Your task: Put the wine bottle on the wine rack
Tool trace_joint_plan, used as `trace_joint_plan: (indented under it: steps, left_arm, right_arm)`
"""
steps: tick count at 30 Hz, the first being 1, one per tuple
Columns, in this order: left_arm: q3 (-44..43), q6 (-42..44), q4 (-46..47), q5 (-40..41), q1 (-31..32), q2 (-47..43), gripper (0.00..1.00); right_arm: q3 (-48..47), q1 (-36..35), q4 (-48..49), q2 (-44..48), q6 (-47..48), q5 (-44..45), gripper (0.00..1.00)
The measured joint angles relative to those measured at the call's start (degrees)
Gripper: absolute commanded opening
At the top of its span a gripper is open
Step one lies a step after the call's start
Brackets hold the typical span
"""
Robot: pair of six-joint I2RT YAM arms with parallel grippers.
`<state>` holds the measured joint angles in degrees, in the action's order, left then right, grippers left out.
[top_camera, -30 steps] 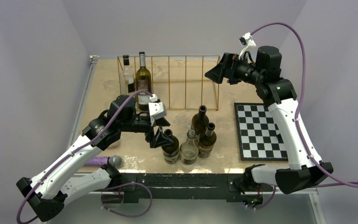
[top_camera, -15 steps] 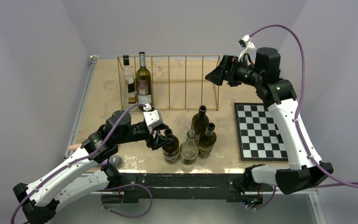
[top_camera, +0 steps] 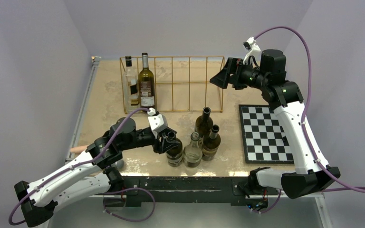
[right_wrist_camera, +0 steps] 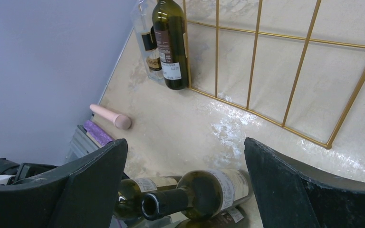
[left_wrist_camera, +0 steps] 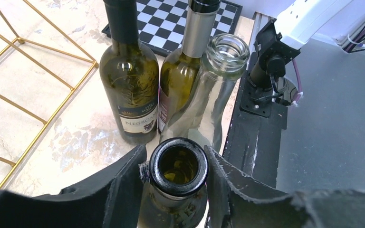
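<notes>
Four wine bottles stand in a cluster near the table's front. My left gripper [top_camera: 166, 139] is at the neck of the front-left dark bottle [top_camera: 174, 151]; in the left wrist view its jaws [left_wrist_camera: 176, 154] flank that bottle's open mouth [left_wrist_camera: 178, 183]. The gold wire wine rack [top_camera: 190, 85] stands at the back, with a clear bottle [top_camera: 131, 84] and a green bottle [top_camera: 146, 83] lying in its left slots. My right gripper [top_camera: 217, 77] is open and empty, raised above the rack's right end; its view looks down on the rack [right_wrist_camera: 285, 71] and the cluster [right_wrist_camera: 209, 190].
A clear bottle [top_camera: 193, 149] and two dark bottles [top_camera: 211, 142] [top_camera: 203, 122] stand right beside the one at my left gripper. A chessboard [top_camera: 265, 133] lies at the right. A pink rod [top_camera: 78, 149] lies at the table's left front edge.
My left gripper has stayed at the bottle's neck, and its jaws now flank the mouth. The right arm has barely moved.
</notes>
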<state>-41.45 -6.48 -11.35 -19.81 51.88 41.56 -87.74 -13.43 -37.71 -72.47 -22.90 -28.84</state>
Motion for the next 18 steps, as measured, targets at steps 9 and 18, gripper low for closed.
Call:
trace_joint_plan:
  steps: [9, 18]
  left_arm:
    - [0.0, 0.0, 0.3, 3.7, 0.7, 0.1, 0.00]
    - [-5.1, -0.1, -4.1, 14.9, 1.1, 4.5, 0.00]
  right_arm:
    - [0.0, 0.0, -0.7, 0.0, 0.1, 0.8, 0.97]
    - [-0.9, 0.3, -0.5, -0.2, 0.0, -0.7, 0.97]
